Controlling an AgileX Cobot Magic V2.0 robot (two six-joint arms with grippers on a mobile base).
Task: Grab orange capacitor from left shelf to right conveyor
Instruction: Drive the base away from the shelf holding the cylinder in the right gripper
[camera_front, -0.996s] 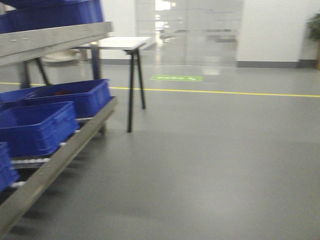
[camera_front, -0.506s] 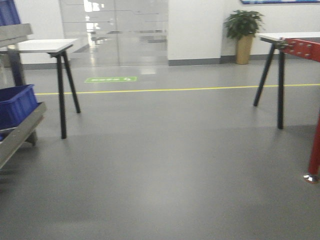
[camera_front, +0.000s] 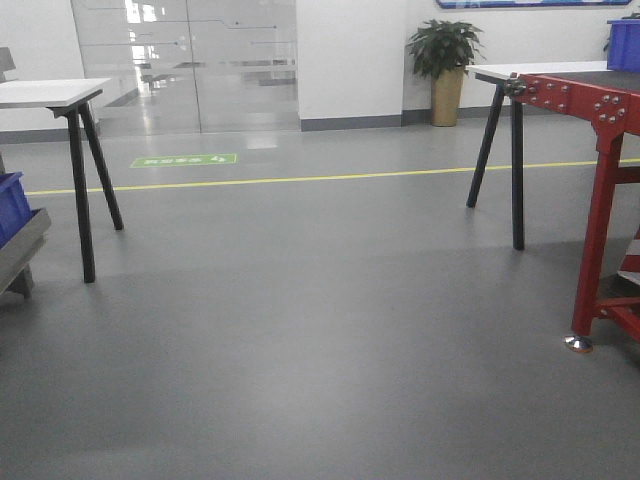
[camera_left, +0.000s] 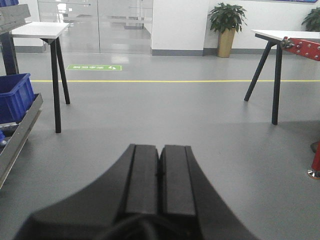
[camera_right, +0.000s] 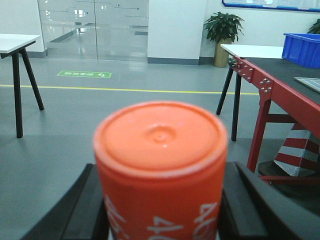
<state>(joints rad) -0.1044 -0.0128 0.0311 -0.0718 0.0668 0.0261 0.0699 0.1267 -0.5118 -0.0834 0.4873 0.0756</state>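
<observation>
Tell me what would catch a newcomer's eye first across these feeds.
The orange capacitor fills the right wrist view, clamped in the right gripper. Next comes the red conveyor frame at the right edge of the front view, across bare grey floor. The left gripper sits low in its own view, shut on nothing.

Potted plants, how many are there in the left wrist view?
2. One plant stands in a tan pot by the white wall; the second plant sits at the right edge, its pot hidden.
</observation>
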